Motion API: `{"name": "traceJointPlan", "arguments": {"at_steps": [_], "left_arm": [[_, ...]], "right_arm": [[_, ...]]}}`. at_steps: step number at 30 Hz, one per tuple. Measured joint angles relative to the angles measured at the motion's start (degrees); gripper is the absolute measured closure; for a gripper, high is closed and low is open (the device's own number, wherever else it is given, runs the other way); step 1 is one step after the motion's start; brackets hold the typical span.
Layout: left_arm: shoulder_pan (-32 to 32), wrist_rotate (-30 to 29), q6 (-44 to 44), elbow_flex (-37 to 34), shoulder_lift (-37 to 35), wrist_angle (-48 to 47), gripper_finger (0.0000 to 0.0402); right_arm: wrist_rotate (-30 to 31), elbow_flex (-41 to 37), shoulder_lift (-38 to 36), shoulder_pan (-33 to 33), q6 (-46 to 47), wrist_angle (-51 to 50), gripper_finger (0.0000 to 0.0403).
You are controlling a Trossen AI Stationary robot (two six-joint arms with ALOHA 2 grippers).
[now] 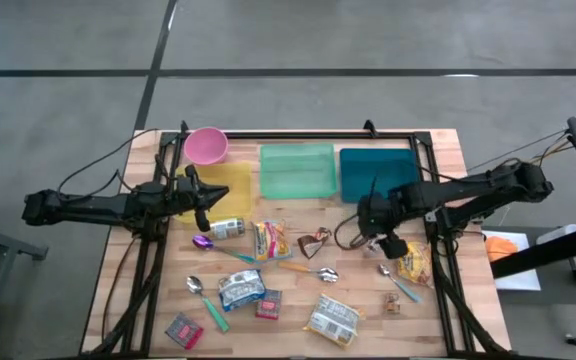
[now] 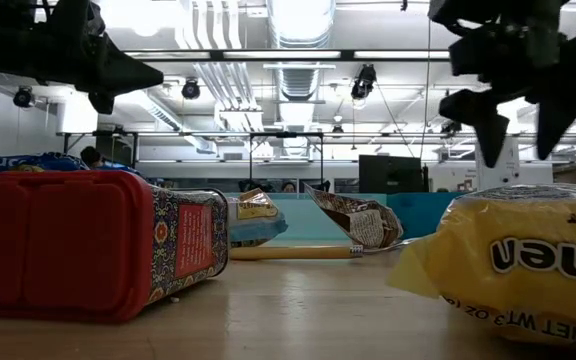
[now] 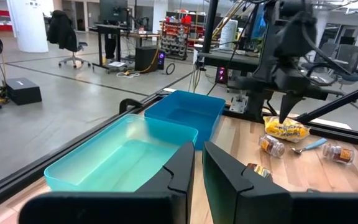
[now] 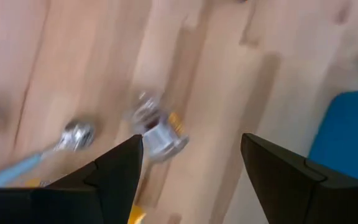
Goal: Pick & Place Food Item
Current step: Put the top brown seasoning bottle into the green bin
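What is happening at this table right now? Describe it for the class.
Two robot arms work over a wooden table strewn with snack packets, spoons and three bins. The right gripper hangs open and empty just above the table, beside a yellow packet and near the blue bin. The left gripper is shut, holding nothing, over the yellow bin. No bin visibly holds food.

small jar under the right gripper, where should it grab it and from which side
A judgement: the small jar lies on its side on the wood, so grip across its round body, not the lid end. Come straight down from above, where the open right gripper hovers, fingers either side of the body.
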Motion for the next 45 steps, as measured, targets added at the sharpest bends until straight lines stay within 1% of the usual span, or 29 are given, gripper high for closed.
{"name": "traceJointPlan", "arguments": {"at_steps": [6,12,17,20,25,29,32,36,40,45], "left_arm": [[0.0,-1.2,0.0,0.0,0.0,-0.1,0.0360],[0.0,-1.5,0.0,0.0,0.0,-0.5,0.0360],[0.0,-1.6,0.0,0.0,0.0,-0.5,0.0360],[0.0,-1.6,0.0,0.0,0.0,-0.5,0.0360],[0.0,-1.6,0.0,0.0,0.0,-0.5,0.0360],[0.0,-1.6,0.0,0.0,0.0,-1.1,0.0360],[0.0,-1.6,-0.1,0.0,0.0,-1.7,0.0360],[0.0,-2.0,-0.1,0.0,0.0,-1.7,0.0360],[0.0,-2.8,0.0,0.0,0.0,-1.9,0.0360],[0.0,-2.9,-0.1,0.0,0.0,-1.9,0.0360]], "right_arm": [[2.2,-0.5,2.8,6.3,-1.5,0.5,0.0133],[6.0,-1.0,7.8,10.2,-2.8,0.9,0.0133],[7.2,-1.0,13.1,10.7,-2.5,1.3,0.0133],[9.4,-1.0,16.4,10.7,-0.9,1.3,0.0133],[9.8,-1.1,21.8,10.7,-0.8,2.9,0.0133],[11.5,-0.7,24.6,10.7,1.4,2.4,0.0133],[11.5,-0.7,24.7,10.7,3.0,2.3,0.0133],[12.4,-1.1,22.1,10.7,5.2,2.9,0.0133],[13.6,-1.2,18.9,10.6,5.3,4.4,0.0133],[13.0,-1.2,17.5,10.7,4.4,5.8,0.0133]]}}
